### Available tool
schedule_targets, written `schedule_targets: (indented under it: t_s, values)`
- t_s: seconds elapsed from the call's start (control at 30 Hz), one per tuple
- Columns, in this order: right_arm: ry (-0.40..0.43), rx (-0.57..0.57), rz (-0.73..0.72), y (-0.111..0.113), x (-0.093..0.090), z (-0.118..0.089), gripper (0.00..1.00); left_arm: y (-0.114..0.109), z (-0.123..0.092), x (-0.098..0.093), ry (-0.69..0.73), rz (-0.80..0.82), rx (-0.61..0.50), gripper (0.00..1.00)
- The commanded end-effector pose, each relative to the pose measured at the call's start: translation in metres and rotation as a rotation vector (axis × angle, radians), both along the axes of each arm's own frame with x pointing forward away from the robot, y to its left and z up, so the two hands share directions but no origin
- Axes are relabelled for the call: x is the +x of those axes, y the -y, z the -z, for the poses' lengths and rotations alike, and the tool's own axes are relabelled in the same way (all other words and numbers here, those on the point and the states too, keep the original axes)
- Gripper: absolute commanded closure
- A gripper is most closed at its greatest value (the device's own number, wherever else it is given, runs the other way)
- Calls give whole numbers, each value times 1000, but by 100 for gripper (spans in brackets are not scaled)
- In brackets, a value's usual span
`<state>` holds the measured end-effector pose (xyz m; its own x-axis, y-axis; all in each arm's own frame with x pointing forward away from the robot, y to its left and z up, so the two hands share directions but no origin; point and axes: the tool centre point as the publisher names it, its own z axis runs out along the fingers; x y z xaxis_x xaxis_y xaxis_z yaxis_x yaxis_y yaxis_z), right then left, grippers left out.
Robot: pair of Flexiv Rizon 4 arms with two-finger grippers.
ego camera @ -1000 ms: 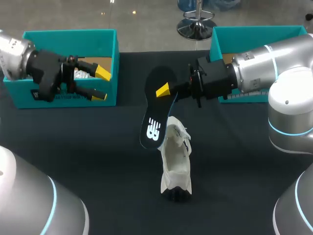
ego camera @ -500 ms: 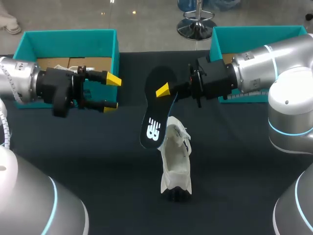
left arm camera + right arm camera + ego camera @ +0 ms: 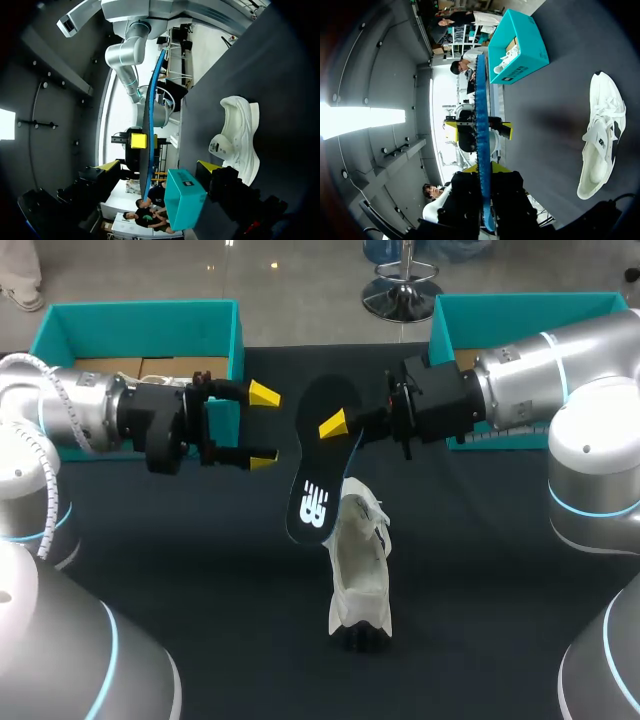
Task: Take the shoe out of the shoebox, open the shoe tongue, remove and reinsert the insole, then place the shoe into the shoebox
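My right gripper (image 3: 340, 428) is shut on the black insole (image 3: 318, 465), held above the table with its printed heel end hanging down beside the shoe. In the right wrist view the insole (image 3: 481, 145) shows edge-on, blue, between my own fingers (image 3: 482, 172). The white shoe (image 3: 360, 565) lies on the dark table just below the insole; it also shows as the shoe (image 3: 239, 136) and the shoe (image 3: 601, 135). My left gripper (image 3: 262, 426) hovers open just left of the insole, apart from it. From the left wrist the insole (image 3: 148, 125) stands ahead of my open left gripper (image 3: 159, 167).
A teal shoebox (image 3: 215, 315) stands at the back left, behind my left arm, with a white shoe (image 3: 507, 57) inside it. A second teal shoebox (image 3: 450, 315) stands at the back right, partly hidden by my right arm.
My left arm has swung right, from over the left shoebox to just beside the insole, fingers still open. The right gripper, insole and shoe have not moved.
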<state>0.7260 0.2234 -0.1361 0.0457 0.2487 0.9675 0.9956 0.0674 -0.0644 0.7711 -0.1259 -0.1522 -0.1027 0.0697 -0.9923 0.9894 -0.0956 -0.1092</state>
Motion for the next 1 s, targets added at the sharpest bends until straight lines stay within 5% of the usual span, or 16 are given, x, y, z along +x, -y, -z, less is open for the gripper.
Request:
schedule_targets:
  t_s: [0.03,0.57,0.63,0.7,1.0]
  values:
    - [0,-3,1,-2,0,0,100,15,-1,5,3,15,-8,0]
    - [0,-3,1,-2,0,0,100,30,1,1,-9,-2,-19,0]
    - [0,-3,1,-2,0,0,100,32,0,0,-7,-3,-20,17]
    - [0,-3,1,-2,0,0,100,34,-1,-1,-14,-4,-30,53]
    - [0,-3,1,-2,0,0,100,40,-1,-3,-19,-3,-24,55]
